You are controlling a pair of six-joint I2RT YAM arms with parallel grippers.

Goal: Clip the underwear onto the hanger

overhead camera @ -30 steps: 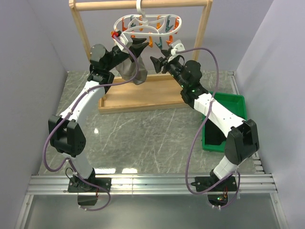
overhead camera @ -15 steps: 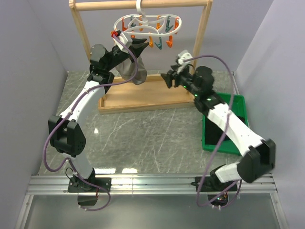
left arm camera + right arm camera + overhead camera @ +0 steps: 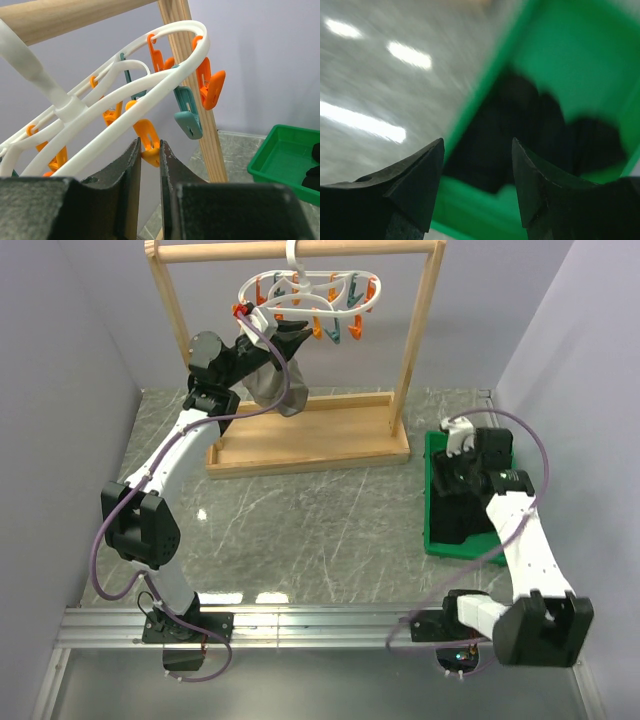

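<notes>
The hanger (image 3: 312, 290), a white oval frame with orange and teal pegs, hangs by its hook from the wooden rack; it also shows in the left wrist view (image 3: 120, 107). My left gripper (image 3: 293, 335) is raised under it and shut on an orange peg (image 3: 149, 150). The black underwear (image 3: 452, 520) lies in the green bin (image 3: 502, 452). My right gripper (image 3: 452, 483) is open and empty just above it. In the right wrist view, which is blurred, the underwear (image 3: 530, 130) lies between and below the spread fingers of my right gripper (image 3: 477, 147).
The tall wooden rack (image 3: 415, 350) stands on a wooden base tray (image 3: 300, 445) at the back. A grey-beige garment (image 3: 288, 398) hangs by my left wrist. The green bin also shows at the right of the left wrist view (image 3: 285, 155).
My right arm has swung away from the hanger, right and down, to the green bin. My left gripper has stayed at the hanger.
</notes>
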